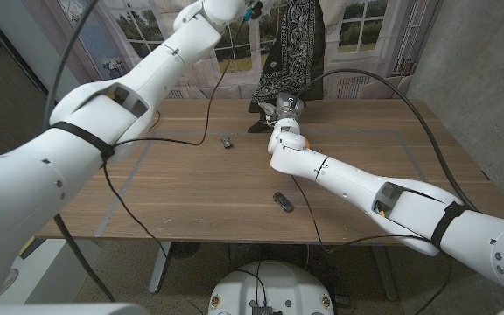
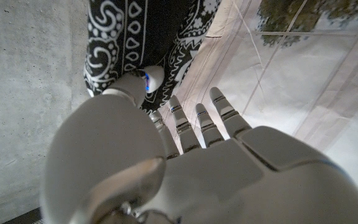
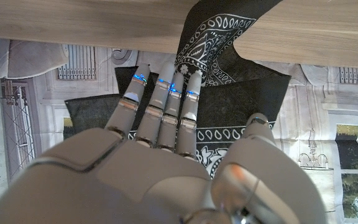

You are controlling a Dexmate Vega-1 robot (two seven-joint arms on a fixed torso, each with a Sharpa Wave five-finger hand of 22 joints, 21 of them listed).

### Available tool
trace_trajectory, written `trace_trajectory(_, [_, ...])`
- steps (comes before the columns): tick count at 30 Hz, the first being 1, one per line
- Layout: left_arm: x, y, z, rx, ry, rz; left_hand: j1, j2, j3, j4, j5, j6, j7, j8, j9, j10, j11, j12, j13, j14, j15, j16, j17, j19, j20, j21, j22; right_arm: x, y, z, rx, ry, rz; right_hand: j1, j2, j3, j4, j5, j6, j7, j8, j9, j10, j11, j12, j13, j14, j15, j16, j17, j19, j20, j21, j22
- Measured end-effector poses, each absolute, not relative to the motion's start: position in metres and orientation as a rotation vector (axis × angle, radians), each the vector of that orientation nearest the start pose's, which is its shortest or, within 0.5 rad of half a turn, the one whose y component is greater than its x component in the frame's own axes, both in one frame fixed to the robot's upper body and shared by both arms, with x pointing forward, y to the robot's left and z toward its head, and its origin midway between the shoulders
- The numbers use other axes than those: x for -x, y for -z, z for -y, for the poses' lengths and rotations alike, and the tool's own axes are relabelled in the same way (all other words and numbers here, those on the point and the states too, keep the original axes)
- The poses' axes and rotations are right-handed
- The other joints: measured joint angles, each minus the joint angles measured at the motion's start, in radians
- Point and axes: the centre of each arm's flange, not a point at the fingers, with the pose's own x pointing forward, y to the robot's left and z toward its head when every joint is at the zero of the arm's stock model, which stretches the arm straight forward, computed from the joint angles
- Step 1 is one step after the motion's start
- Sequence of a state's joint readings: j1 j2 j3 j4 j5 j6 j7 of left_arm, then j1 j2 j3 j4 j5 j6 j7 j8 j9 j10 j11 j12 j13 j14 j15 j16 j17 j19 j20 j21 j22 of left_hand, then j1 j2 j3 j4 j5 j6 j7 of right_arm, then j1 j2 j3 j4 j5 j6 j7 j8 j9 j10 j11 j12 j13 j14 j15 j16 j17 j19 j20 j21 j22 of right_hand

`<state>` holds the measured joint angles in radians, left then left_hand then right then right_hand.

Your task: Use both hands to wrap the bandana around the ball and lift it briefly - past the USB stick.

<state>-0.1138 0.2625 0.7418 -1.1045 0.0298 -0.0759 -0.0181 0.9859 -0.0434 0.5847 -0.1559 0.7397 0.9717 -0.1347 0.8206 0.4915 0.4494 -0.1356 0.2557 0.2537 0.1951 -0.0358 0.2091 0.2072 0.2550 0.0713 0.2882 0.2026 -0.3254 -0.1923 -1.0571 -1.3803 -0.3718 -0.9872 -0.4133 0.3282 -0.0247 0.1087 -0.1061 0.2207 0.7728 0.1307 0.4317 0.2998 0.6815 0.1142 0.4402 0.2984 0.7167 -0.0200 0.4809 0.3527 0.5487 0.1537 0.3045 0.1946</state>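
The black paisley bandana [image 1: 297,44] hangs from above the picture's top down to the table's far edge. My left hand [image 1: 250,9] is raised high beside its upper end. In the left wrist view its thumb [image 2: 143,79] presses on the bandana [image 2: 129,31] while the other fingers [image 2: 201,121] reach out straight. My right hand [image 1: 285,109] is at the cloth's lower end, fingers [image 3: 163,102] straight against the bandana [image 3: 235,106], thumb apart. A bit of the orange ball [image 1: 308,137] peeks out behind my right wrist. The black USB stick [image 1: 283,201] lies near the table's front edge.
A small dark object [image 1: 226,142] lies left of my right hand on the wooden table [image 1: 182,184]. Black cables [image 1: 208,96] run across the tabletop and over its front. A printed backdrop with windows stands behind the table.
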Motion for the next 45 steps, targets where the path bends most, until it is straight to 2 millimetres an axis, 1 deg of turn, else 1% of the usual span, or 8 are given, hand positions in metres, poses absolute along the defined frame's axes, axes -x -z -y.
trace_trajectory(16, [-0.558, -0.393, -0.057, -0.872, 0.208, 1.128, -0.015, -0.014, 0.034, -0.004, 0.065, -0.006, 0.006, 0.023, 0.0, 0.005, 0.005, 0.0, 0.005, 0.0, 0.0, 0.0, 0.0, -0.002, 0.009, 0.0, 0.0, -0.655, -0.077, 0.04, 1.159, 0.421, 0.392, -0.157, -0.075, -0.111, 0.069, 0.031, -0.001, 0.068, -0.047, -0.052, -0.081, 0.056, -0.038, -0.011, -0.068, 0.076, -0.041, 0.026, -0.001, 0.022, -0.007, 0.0])
trace_trajectory(21, [-0.562, -0.392, -0.06, -0.895, 0.177, 1.101, -0.024, -0.015, 0.043, -0.004, 0.08, -0.009, 0.009, 0.023, 0.0, 0.001, 0.002, 0.0, 0.005, -0.003, -0.003, 0.0, 0.0, -0.002, 0.009, 0.0, 0.0, -0.655, -0.083, 0.046, 1.139, 0.4, 0.392, -0.222, -0.098, -0.177, 0.094, 0.083, -0.105, 0.057, -0.124, -0.081, -0.16, 0.073, -0.1, -0.032, -0.126, 0.089, -0.077, 0.024, -0.021, 0.042, -0.027, 0.0])
trace_trajectory(25, [-0.564, -0.389, -0.059, -0.914, 0.158, 1.088, -0.033, -0.014, 0.05, -0.005, 0.089, -0.009, 0.009, 0.023, 0.0, -0.002, 0.005, 0.0, 0.005, -0.004, -0.004, 0.0, 0.0, -0.002, 0.009, 0.0, 0.0, -0.655, -0.083, 0.047, 1.11, 0.346, 0.391, -0.19, -0.068, -0.186, 0.09, 0.125, -0.068, 0.052, -0.129, -0.09, -0.102, 0.068, -0.092, -0.039, -0.056, 0.068, -0.049, 0.026, -0.002, 0.043, -0.027, 0.0])
trace_trajectory(27, [-0.565, -0.389, -0.059, -0.913, 0.155, 1.086, -0.034, -0.014, 0.054, -0.001, 0.091, -0.009, 0.009, 0.023, 0.0, -0.002, 0.005, 0.0, 0.005, -0.004, -0.004, 0.0, 0.0, -0.002, 0.009, 0.0, 0.0, -0.655, -0.083, 0.047, 1.101, 0.347, 0.4, -0.055, 0.007, -0.135, 0.039, 0.139, 0.011, 0.034, -0.096, -0.078, -0.011, 0.036, -0.056, -0.028, 0.036, 0.026, 0.003, 0.054, 0.028, 0.022, -0.023, 0.0])
trace_trajectory(30, [-0.566, -0.388, -0.058, -0.923, 0.151, 1.082, -0.036, -0.016, 0.057, -0.004, 0.098, -0.009, 0.009, 0.023, 0.0, -0.002, 0.005, 0.0, 0.005, -0.004, -0.004, 0.0, 0.0, -0.002, 0.009, 0.0, 0.0, -0.654, -0.083, 0.046, 1.09, 0.368, 0.416, 0.225, 0.094, 0.009, -0.053, 0.09, 0.112, -0.027, -0.033, -0.039, 0.114, -0.028, 0.011, 0.014, 0.14, -0.054, 0.097, 0.13, 0.071, -0.021, -0.006, 0.005])
trace_trajectory(34, [-0.566, -0.388, -0.058, -0.935, 0.136, 1.08, -0.039, -0.019, 0.062, -0.002, 0.105, -0.009, 0.009, 0.024, 0.0, -0.002, 0.005, 0.0, 0.004, -0.004, -0.004, 0.0, 0.0, -0.002, 0.009, 0.0, 0.0, -0.653, -0.083, 0.046, 1.088, 0.415, 0.443, 0.553, 0.209, 0.158, -0.074, 0.025, 0.148, -0.084, 0.014, -0.001, 0.164, -0.065, 0.052, 0.06, 0.164, -0.079, 0.152, 0.21, 0.072, -0.067, 0.002, 0.013])
trace_trajectory(39, [-0.564, -0.39, -0.061, -0.939, 0.111, 1.081, -0.041, -0.019, 0.067, 0.001, 0.111, -0.013, 0.012, 0.039, 0.0, -0.002, 0.005, -0.002, 0.006, -0.004, -0.004, 0.0, 0.0, -0.002, 0.009, 0.0, 0.0, -0.652, -0.084, 0.049, 1.091, 0.479, 0.469, 0.627, 0.206, 0.231, -0.038, 0.011, 0.129, -0.11, 0.02, 0.017, 0.135, -0.093, 0.052, 0.083, 0.156, -0.078, 0.141, 0.236, 0.052, -0.088, 0.004, 0.017])
trace_trajectory(45, [-0.564, -0.388, -0.069, -0.945, 0.055, 1.073, -0.052, -0.019, 0.076, 0.001, 0.12, -0.019, 0.018, 0.042, 0.0, -0.012, 0.007, -0.006, 0.009, -0.004, -0.003, 0.0, 0.0, -0.002, 0.009, 0.0, 0.0, -0.651, -0.086, 0.058, 1.091, 0.55, 0.476, 0.64, 0.194, 0.262, -0.008, -0.008, 0.114, -0.123, 0.021, 0.023, 0.108, -0.105, 0.052, 0.094, 0.097, -0.077, 0.122, 0.248, 0.04, -0.1, 0.004, 0.022])
